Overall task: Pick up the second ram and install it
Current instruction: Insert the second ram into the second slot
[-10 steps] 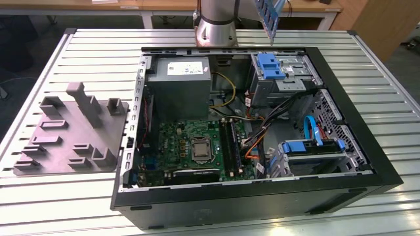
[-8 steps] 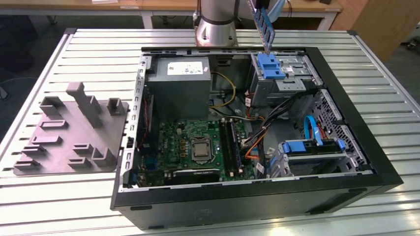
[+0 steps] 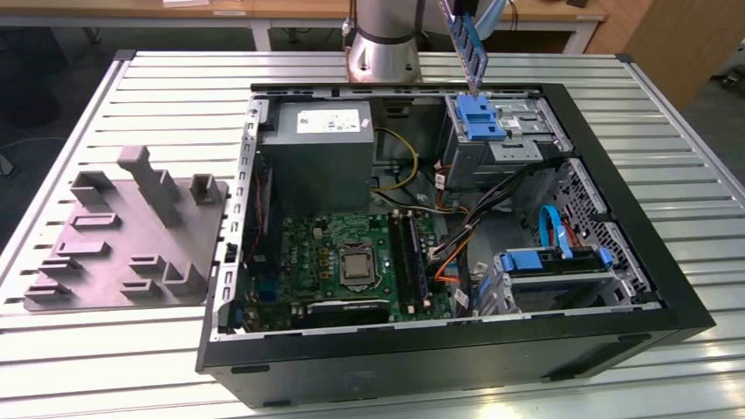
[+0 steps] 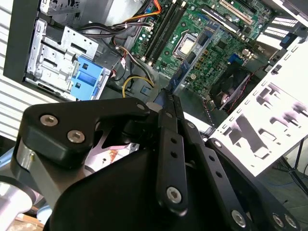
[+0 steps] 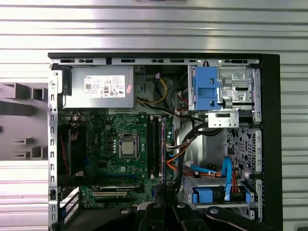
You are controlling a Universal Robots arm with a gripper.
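Now gripper (image 4: 166, 98) clamps ram (image 3: 466, 48); long axis near-level (free long edge down, over case (image 3: 407, 367)).

Slatted metal bench (image 3: 117, 349) carries open computer case (image 3: 407, 367), set toward the edge at exterior view's right. Grey moulded fixture (image 3: 128, 236) lies just beside case, near bench edge at exterior view's left. Inside case:
- grey power supply (image 3: 317, 144) toward far edge
- blue drive bracket (image 3: 480, 118) near it
- yellow cables (image 3: 402, 161) between them
- second blue caddy (image 3: 547, 262) nearer front
- CPU socket (image 3: 352, 264) on board
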